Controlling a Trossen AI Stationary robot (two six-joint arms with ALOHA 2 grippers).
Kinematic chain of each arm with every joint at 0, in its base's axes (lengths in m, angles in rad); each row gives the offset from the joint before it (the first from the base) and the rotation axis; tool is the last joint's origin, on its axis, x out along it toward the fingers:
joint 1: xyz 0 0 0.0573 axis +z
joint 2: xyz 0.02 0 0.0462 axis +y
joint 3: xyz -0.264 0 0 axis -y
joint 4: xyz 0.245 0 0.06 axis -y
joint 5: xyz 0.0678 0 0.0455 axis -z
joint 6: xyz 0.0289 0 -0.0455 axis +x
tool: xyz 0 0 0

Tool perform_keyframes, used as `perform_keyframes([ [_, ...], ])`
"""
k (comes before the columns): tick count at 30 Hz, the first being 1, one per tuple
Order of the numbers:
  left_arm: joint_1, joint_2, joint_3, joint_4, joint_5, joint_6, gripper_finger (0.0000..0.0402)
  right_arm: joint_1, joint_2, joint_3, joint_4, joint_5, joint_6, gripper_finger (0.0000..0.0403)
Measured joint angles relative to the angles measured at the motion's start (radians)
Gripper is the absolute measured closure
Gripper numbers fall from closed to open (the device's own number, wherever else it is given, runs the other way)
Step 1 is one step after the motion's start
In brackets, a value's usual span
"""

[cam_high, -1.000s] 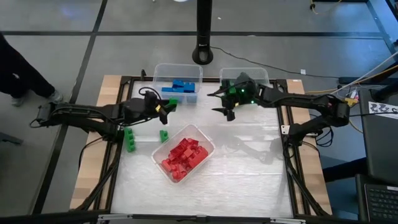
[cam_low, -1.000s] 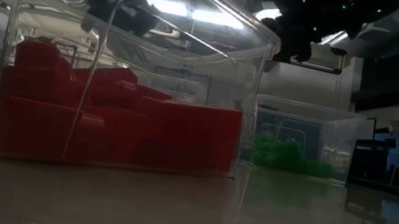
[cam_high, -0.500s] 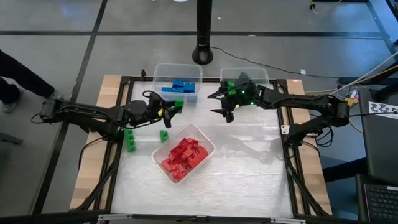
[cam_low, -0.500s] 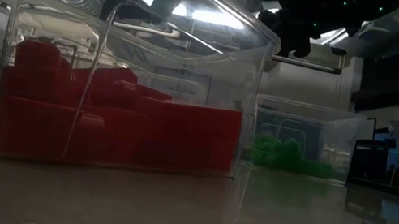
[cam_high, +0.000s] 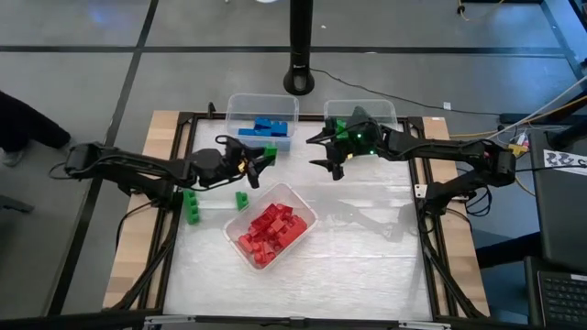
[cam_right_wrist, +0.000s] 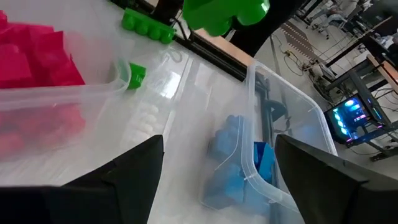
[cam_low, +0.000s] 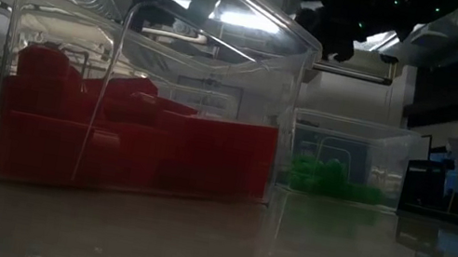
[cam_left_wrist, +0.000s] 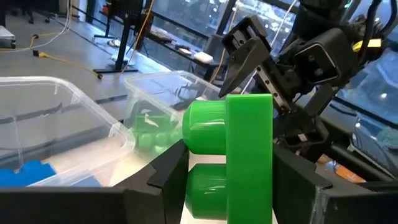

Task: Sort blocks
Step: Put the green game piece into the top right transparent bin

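My left gripper point(cam_high: 260, 159) is clamped on a small green studded plastic brick point(cam_left_wrist: 230, 155), one finger pressed against its studs and the other against the flat face opposite, so the studs stick out sideways and nothing slips while it is carried above the table. It hangs just beside the clear rectangular bin of blue bricks point(cam_high: 237, 103), between that bin and the clear bin of red bricks point(cam_high: 306, 220) nearer the table's middle. I judge the brick belongs in the clear bin holding green bricks point(cam_high: 387, 108) at the far side, which sits beside the blue one and under my right arm, so the brick has to cross over to it.

My right gripper point(cam_high: 327, 158) hovers just in front of that green bin with its fingers spread wide and nothing between them. It seems to be waiting there, possibly to receive the brick.

Two more green pieces lie loose on the table near my left arm: a long green studded brick point(cam_high: 193, 205) and a small green brick point(cam_high: 242, 199) beside the red bin, not yet sorted.
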Motion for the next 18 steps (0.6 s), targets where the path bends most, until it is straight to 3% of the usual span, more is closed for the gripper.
perform_keyframes([
  [13, 0.000, 0.054, 0.000, 0.091, 0.000, 0.042, 0.0233, 0.122, 0.000, 0.000, 0.018, -0.009, -0.086, 0.0094],
  [18, -0.015, 0.054, 0.000, 0.091, 0.001, 0.041, 0.0233, 0.184, 0.014, 0.000, 0.105, 0.065, -0.125, 0.0094],
])
